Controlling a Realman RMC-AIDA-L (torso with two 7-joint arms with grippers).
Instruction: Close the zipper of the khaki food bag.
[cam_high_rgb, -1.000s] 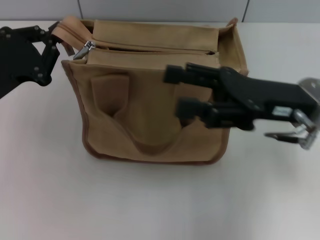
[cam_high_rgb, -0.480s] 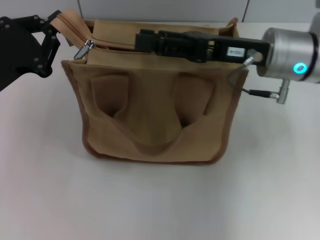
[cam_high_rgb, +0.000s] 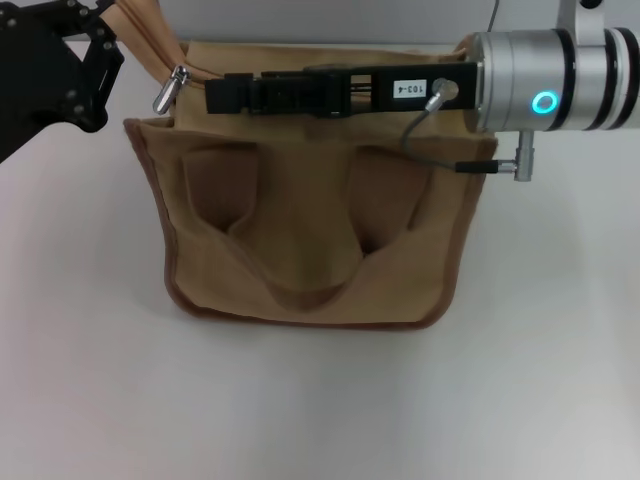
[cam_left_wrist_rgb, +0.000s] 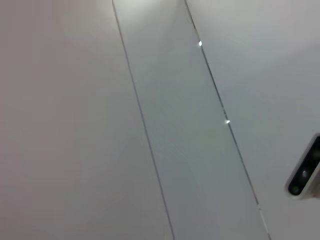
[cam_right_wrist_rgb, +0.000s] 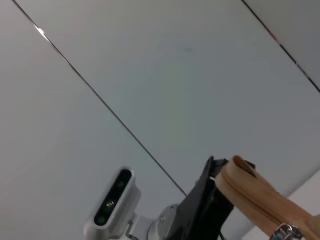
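Two hands: left hand (cam_high_rgb: 110, 40) clenches khaki food bag's (cam_high_rgb: 300, 240) zipper (cam_high_rgb: 150, 45) end; right hand's (cam_high_rgb: 225, 93) grip unclear.

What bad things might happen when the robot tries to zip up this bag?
The right tool lies along the bag top, near the silver pull tab but not on it, so it may miss so small a tab. The left tool holds the zipper's end strip up; if that slips, the khaki food bag may slide or tip when pulled.
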